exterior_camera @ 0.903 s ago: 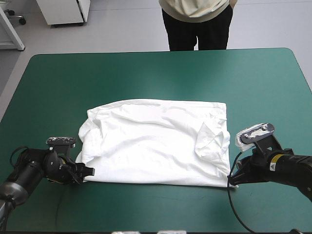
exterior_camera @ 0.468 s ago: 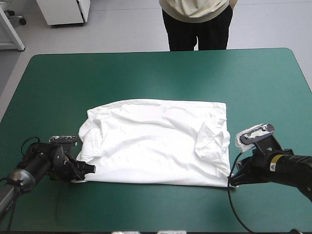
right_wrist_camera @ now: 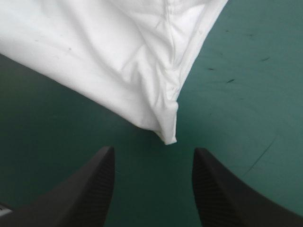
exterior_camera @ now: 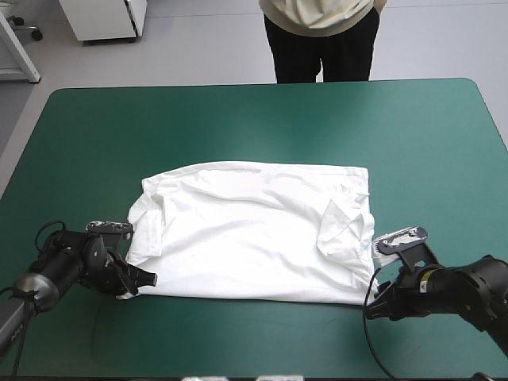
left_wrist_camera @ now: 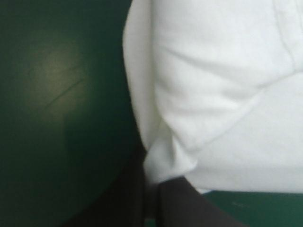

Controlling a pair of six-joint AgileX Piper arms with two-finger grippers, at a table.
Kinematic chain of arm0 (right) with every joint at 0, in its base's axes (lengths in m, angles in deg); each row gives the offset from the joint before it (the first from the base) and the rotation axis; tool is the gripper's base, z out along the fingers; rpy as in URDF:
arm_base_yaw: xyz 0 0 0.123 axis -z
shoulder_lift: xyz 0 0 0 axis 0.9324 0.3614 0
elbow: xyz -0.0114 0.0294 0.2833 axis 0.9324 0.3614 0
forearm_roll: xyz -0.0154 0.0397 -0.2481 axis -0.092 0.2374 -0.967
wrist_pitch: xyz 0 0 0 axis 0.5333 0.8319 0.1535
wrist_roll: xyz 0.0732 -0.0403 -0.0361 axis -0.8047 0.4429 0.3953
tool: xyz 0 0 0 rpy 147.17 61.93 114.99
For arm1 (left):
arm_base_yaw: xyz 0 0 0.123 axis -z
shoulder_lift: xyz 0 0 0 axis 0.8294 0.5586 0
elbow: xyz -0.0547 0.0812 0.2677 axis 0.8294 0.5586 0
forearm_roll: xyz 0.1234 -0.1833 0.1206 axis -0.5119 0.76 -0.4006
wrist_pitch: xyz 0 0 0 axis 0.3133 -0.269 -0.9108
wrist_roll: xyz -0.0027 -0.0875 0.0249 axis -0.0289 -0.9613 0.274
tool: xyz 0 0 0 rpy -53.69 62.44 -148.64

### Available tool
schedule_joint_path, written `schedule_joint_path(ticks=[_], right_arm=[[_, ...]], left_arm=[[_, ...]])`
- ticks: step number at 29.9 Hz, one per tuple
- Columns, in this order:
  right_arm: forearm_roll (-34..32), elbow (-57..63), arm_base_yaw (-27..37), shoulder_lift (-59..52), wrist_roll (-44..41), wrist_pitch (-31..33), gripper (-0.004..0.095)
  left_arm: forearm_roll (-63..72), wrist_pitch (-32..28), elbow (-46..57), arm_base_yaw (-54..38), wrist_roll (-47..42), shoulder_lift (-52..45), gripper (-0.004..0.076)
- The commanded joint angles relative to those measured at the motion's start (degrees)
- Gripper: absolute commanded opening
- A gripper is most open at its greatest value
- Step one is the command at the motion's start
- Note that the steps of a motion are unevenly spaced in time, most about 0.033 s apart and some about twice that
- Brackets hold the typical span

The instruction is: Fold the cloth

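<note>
The white T-shirt [exterior_camera: 254, 234] lies spread flat in the middle of the teal-green cover, with one sleeve folded in on its right side [exterior_camera: 341, 226]. At its near-left corner my left gripper [exterior_camera: 136, 282] is shut on the T-shirt. In the left wrist view a fold of the T-shirt [left_wrist_camera: 213, 94] runs down between the closed black fingers [left_wrist_camera: 189, 208] of the left gripper [left_wrist_camera: 151, 187]. My right gripper [exterior_camera: 371, 305] sits at the near-right corner. In the right wrist view the right gripper [right_wrist_camera: 154, 151] stands open, and the T-shirt's corner tip [right_wrist_camera: 168, 135] lies just ahead of the gap, untouched.
The table's near edge [exterior_camera: 254, 371] runs close behind both grippers. Teal-green cover [exterior_camera: 429, 143] surrounds the shirt on every side.
The left gripper has shut on the shirt's near-left corner. The right arm has drawn back a little toward the near edge and its fingers have spread wider.
</note>
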Motion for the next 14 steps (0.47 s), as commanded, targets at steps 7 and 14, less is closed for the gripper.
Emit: schedule_joint_path(ticks=[7, 14], right_arm=[[-1.57, 4.17, 0.02, 8.61, -0.61, -12.41, 0.0465], [-1.18, 4.70, 0.02, 15.91, -0.38, -15.30, 0.0365]], left_arm=[[-2.04, 2.76, -0.36, 0.02, 0.29, -0.32, -0.0009], [-1.42, 2.54, -0.36, 0.02, 0.60, -0.32, -0.0009]])
